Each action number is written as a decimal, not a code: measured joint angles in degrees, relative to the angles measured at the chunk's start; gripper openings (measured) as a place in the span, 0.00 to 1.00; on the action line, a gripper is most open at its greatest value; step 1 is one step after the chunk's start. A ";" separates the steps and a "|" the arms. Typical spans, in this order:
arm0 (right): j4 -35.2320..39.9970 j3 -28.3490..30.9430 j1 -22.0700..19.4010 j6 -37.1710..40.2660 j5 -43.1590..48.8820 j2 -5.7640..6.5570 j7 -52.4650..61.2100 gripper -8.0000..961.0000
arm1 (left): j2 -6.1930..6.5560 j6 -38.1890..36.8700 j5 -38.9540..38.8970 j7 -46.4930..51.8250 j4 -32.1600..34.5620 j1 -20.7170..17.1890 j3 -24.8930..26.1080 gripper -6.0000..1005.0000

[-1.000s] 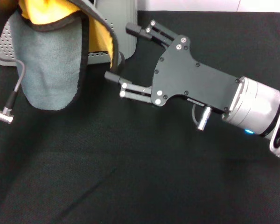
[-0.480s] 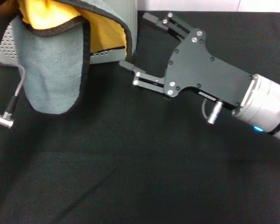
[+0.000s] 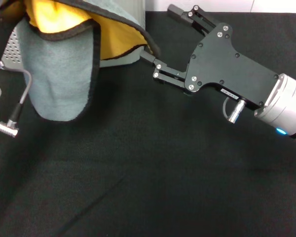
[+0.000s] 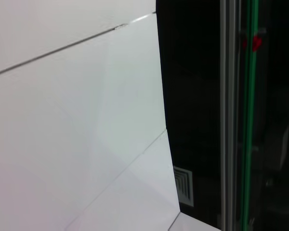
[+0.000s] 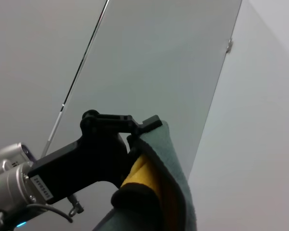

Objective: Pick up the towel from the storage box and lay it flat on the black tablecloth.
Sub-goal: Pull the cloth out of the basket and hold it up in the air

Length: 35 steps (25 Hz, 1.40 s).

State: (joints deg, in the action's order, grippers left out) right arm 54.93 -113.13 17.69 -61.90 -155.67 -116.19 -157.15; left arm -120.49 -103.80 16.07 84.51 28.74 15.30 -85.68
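My left gripper (image 5: 137, 129) clamps towel (image 3: 64, 64), hanging folded above black tablecloth (image 3: 148, 187), in front of storage box (image 3: 10, 47). My right gripper (image 3: 160, 37) w/ jaws spread wide, just beside towel's edge.

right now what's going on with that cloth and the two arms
The left gripper is shut on the towel, holding it in the air so it hangs folded above the black tablecloth. The right gripper is open beside the towel's raised edge. The storage box sits behind. Nothing is laid flat yet.
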 joint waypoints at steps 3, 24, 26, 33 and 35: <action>0.00 0.20 -0.11 -0.01 -0.98 0.00 0.00 0.82 | 0.00 0.00 -0.10 -0.03 -0.10 -0.14 -0.16 0.02; -0.02 -2.91 0.33 -0.05 -0.78 0.00 -0.09 0.45 | -0.03 0.09 -0.44 -0.05 -0.23 0.10 -0.19 0.02; -0.01 -3.06 0.33 -0.06 -0.77 0.00 -0.09 0.44 | -0.07 0.09 -0.44 -0.05 -0.49 0.15 -0.19 0.02; -0.02 -3.30 0.33 -0.17 -0.77 0.00 -0.75 0.41 | -0.09 0.09 -0.44 0.06 -0.71 0.12 -0.28 0.02; -0.02 -3.39 0.33 -0.17 -0.77 0.00 -0.76 0.41 | -0.09 0.09 -0.44 0.01 -0.71 0.13 -0.28 0.02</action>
State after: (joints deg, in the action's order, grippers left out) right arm 54.91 -116.53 18.02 -62.07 -156.44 -116.19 -157.91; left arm -120.59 -103.71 15.63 84.53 28.03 15.43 -85.96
